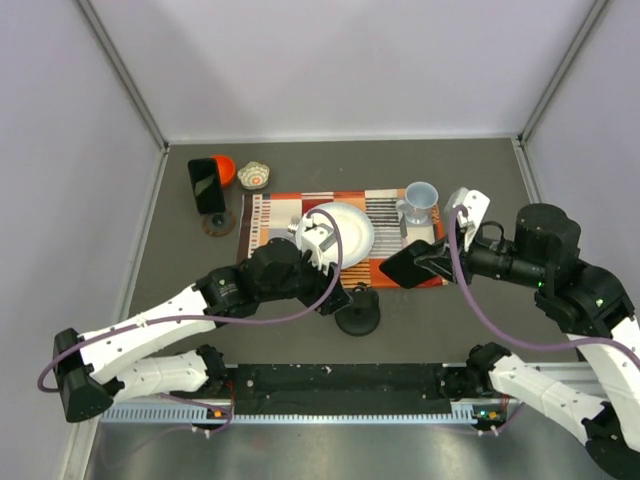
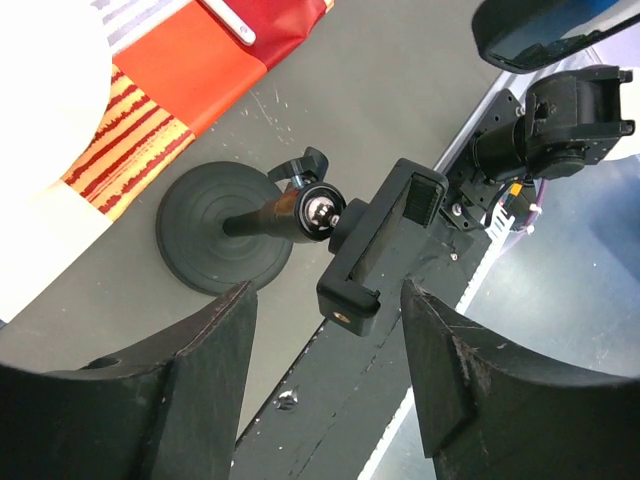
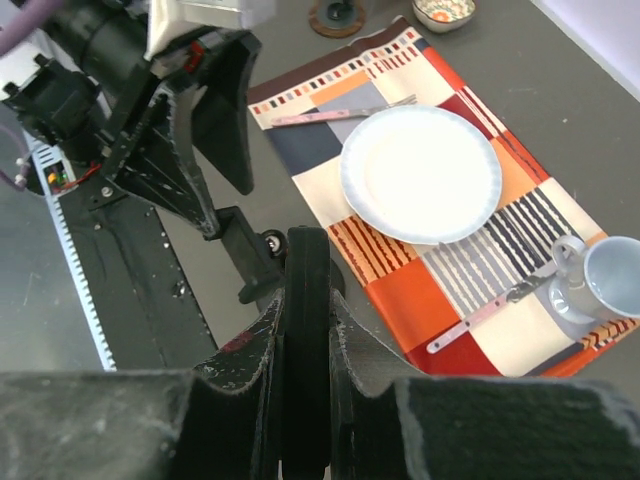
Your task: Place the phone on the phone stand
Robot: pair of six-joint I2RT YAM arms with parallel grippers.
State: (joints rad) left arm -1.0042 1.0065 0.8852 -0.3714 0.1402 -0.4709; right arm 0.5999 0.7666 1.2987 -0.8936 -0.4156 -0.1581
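**Phone** [image 1: 405, 268]: flat, black, glossy. It is held off the table in the right gripper [image 1: 425, 262], over the near right edge of the placemat [image 1: 385, 205]. In the right wrist view the phone [image 3: 306, 270] shows edge-on, with the right gripper [image 3: 305, 340] closed tight on its two faces. Its rounded corner [image 2: 545, 30] appears at the top of the left wrist view.

**Tilted plate** [image 1: 210, 195]: far left of the table [image 1: 480, 170], well apart from the phone. A tilted plate, dark from above, stands on a round brown disc.

**Left gripper** [image 1: 336, 296]: jaws part open, holding nothing. In the left wrist view the left gripper [image 2: 325, 295] hangs over a black clamp-head post [image 2: 385, 245]. The clamp lies between the fingers [image 2: 215, 350]; whether it touches them cannot be told.

**Phone stand (black clamp-head post)** [image 1: 357, 318]: round black base on the table, just beside the near edge of the placemat.

**Placemat**: patterned in orange, red, cream and stripes. It carries a white plate [image 3: 420, 170] and a pale mug [image 3: 605, 275].

**Small patterned bowl** [image 1: 254, 177]: near the tilted plate, at the far left corner of the placemat.
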